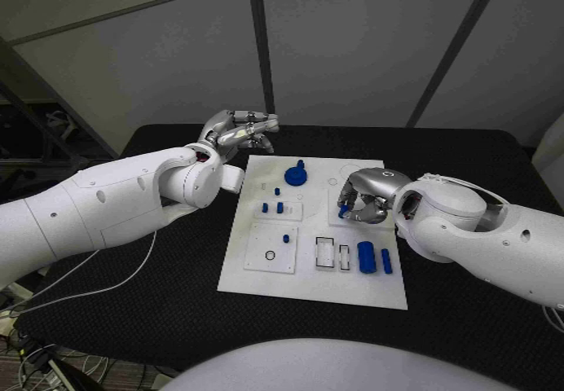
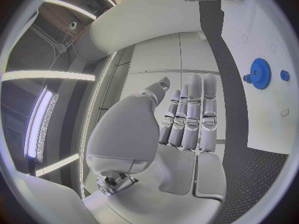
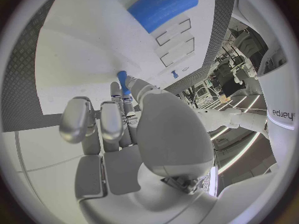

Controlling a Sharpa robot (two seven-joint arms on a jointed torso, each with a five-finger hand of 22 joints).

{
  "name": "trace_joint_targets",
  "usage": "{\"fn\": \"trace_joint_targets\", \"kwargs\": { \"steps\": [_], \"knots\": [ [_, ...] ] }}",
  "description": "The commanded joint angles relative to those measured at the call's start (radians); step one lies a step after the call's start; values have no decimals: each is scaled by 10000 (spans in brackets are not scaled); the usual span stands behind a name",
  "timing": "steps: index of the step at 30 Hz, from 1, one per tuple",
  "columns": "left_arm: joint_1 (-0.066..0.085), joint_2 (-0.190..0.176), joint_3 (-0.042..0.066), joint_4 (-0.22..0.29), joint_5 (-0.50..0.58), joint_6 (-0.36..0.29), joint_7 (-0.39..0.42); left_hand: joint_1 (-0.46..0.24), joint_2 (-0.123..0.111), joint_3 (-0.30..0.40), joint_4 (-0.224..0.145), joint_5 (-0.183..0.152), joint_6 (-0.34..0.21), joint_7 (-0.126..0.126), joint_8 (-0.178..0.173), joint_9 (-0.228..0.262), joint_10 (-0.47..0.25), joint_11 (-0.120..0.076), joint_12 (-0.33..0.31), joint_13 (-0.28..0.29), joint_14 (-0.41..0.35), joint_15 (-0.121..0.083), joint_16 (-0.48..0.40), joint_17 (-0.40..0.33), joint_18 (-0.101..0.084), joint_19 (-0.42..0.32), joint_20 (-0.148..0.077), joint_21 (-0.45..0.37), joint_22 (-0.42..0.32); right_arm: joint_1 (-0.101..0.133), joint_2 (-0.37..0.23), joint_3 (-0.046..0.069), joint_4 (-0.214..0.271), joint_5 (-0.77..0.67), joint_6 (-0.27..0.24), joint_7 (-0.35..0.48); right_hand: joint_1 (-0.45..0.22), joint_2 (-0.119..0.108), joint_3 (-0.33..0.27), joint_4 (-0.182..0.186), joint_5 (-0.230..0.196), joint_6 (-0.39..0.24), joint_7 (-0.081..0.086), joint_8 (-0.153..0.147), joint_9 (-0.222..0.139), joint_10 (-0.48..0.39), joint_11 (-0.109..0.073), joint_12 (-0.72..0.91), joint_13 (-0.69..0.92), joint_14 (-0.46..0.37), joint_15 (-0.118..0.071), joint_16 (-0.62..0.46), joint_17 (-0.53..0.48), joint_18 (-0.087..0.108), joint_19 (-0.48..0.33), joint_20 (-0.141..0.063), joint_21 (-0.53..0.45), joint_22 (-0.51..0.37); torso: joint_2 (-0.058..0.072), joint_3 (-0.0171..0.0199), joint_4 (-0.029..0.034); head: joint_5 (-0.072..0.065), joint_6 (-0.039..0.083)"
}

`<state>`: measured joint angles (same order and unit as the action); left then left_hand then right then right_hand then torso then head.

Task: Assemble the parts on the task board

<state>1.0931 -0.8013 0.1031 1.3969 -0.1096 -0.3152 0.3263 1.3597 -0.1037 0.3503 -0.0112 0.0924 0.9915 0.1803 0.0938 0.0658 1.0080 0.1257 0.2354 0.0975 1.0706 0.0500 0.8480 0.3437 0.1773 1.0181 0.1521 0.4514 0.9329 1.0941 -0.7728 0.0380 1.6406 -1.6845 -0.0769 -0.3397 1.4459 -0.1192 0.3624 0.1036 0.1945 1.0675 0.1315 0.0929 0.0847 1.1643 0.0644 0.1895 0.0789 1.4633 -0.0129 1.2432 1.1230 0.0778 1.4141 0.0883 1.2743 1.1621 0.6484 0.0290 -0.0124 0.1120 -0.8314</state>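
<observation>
Task board (image 1: 315, 281): a white plate lying flat in the middle of the black table (image 1: 141, 318), its long side running away from the robot.

Blue gear (image 1: 295, 174): stands at the far end of the board, on the robot's left half; the left wrist view shows it as a toothed disc (image 2: 259, 73) with a small blue peg (image 2: 284, 75) just beside it.

Small blue pegs (image 1: 273, 208): two short upright pieces in the narrow oblong plate below the gear, and one more (image 1: 286, 239) in the plate nearer the robot.

Blue cylinder (image 1: 367, 257): lies on its side at the near right of the board, with a thinner blue bar (image 1: 385, 261) just beside it; two rectangular slots sit to its left.

Right robot hand (image 1: 364, 198): over the board's right half, fingers curled in — a small blue part (image 1: 343, 211) is pinched at its fingertips, low over the board. The right wrist view shows the same blue piece (image 3: 122, 81) between the thumb and the fingers, close to the white surface.

Left robot hand (image 1: 239, 130): raised off the far left corner of the board, over the table and clear of the parts; in its wrist view the fingers (image 2: 190, 115) lie straight and side by side, holding nothing.
</observation>
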Motion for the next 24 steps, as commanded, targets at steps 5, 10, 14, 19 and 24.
{"fn": "trace_joint_targets", "kwargs": {
  "steps": [5,10,14,19,24],
  "knots": [
    [13,-2,6,6,0,130,11,43,22,-68,-1,38,-49,19,-57,1,-57,15,54,-9,-63,32,12,-20,31,19,4,-75,-20,15,37,-4,-32,-60,-261,-87,152,241,192,-156,19,464,-76,187,92,443,-93,22,80,345,-146,142,112,64,67,-121,138,128,-7,-5,1,-5,-21],
    [13,-11,6,10,0,130,11,44,24,-69,-2,38,-47,19,-56,2,-58,16,58,-9,-64,32,12,-21,31,19,5,-76,-21,13,16,-4,42,-81,-680,-91,245,318,292,-281,-60,647,-105,248,141,651,-144,-22,126,365,-189,208,181,47,108,-169,203,211,-15,-7,0,-14,-25],
    [13,-22,5,12,0,143,13,50,30,-68,-4,38,-45,17,-53,3,-60,15,63,-9,-65,32,14,-24,32,19,5,-77,-21,11,-68,-4,205,-53,-1061,-83,227,302,287,-287,-65,656,-98,246,145,666,-141,-40,131,368,-190,219,192,44,115,-173,213,225,-13,-1,-12,-11,-8],
    [12,-27,5,-7,0,172,19,61,31,-67,-13,39,-44,15,-51,4,-65,14,69,-10,-67,30,15,-26,33,19,5,-78,-21,12,-293,2,573,127,-1524,-67,93,257,260,-245,-81,660,-89,220,150,696,-129,-129,141,373,-182,238,203,39,123,-177,224,237,-25,-4,-12,-32,16],
    [11,-25,5,-12,0,220,18,69,32,-66,-18,39,-43,13,-50,5,-68,13,73,-10,-68,29,17,-28,34,20,5,-79,-22,16,-569,60,1055,319,-1912,-36,1,232,240,-206,-91,661,-89,200,153,715,-126,-187,147,372,-180,244,203,43,117,-176,208,216,-21,-11,9,-45,37]
  ]
}}
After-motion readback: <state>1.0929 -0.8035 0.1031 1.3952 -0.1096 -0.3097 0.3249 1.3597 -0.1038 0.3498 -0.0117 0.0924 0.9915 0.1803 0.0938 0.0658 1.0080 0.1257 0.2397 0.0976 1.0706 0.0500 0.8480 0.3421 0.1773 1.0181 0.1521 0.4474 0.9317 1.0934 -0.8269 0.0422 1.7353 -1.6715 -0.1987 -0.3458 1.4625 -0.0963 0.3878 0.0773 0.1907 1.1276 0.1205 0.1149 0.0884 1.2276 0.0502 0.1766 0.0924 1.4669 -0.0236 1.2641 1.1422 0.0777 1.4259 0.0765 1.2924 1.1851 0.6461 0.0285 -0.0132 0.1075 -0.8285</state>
